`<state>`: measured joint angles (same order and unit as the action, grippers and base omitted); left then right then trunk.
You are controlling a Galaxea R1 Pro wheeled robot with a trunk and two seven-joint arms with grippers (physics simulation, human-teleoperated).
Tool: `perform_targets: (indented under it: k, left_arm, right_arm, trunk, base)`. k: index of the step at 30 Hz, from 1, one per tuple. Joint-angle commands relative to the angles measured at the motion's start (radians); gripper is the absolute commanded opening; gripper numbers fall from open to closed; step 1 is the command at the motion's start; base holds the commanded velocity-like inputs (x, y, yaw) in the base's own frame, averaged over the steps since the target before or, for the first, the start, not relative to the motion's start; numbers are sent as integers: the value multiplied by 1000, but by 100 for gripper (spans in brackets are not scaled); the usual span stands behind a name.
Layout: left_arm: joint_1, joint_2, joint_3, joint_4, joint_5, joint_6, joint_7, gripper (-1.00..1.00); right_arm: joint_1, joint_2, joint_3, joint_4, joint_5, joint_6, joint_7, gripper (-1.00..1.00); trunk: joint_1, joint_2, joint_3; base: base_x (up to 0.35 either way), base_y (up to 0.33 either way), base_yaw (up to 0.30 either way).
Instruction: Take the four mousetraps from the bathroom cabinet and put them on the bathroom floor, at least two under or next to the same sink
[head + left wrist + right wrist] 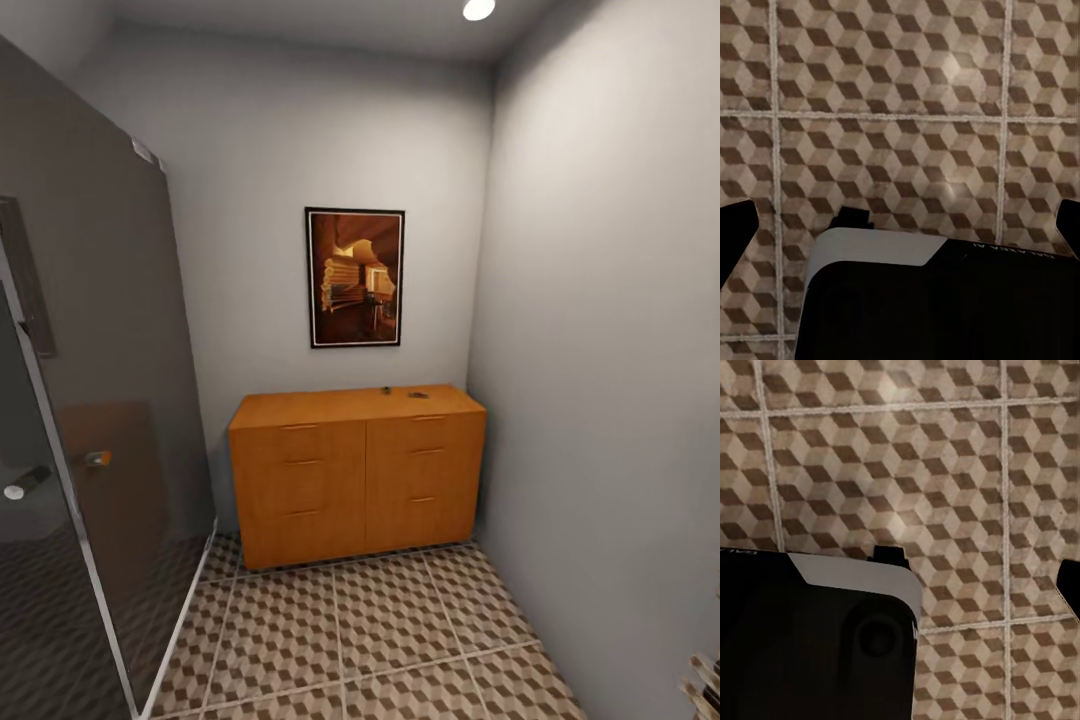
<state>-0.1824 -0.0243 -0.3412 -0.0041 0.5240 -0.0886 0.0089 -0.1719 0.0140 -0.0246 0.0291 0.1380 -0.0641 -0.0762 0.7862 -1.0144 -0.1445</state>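
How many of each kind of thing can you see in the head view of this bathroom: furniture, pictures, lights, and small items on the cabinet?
Cabinet: 1
Framed picture: 1
Ceiling light: 1
Small dark items on the cabinet top: 2, too small to identify
Glass shower screen: 1
Total: 6

Through the right wrist camera I see the bathroom floor (945, 472), its square tiles printed with brown, beige and white cubes and divided by pale grout lines. A black housing with a white-grey edge (810, 645) covers one corner. A dark tip (1071, 585) protrudes at the opposite edge.
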Motion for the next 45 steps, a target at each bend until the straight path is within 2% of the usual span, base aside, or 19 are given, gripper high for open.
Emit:
perform_targets:
  k: [1,36,45]
  left_arm:
    - [-1,0,-9,1,8,-3,1,100]
    - [-1,0,-9,1,8,-8,1,100]
    - [-2,0,-9,1,8,-9,1,100]
  right_arm:
    - [-1,0,-3,3,10,-5,-5,100]
    - [-1,2,-2,3,21,-5,-4,100]
    - [-1,3,-2,3,22,-5,-4,100]
  trunk:
    - [1,-1,-1]
    - [1,-1,-1]
    - [1,-1,-1]
  base:
    - [321,0,0]
    - [316,0,0]
    - [166,0,0]
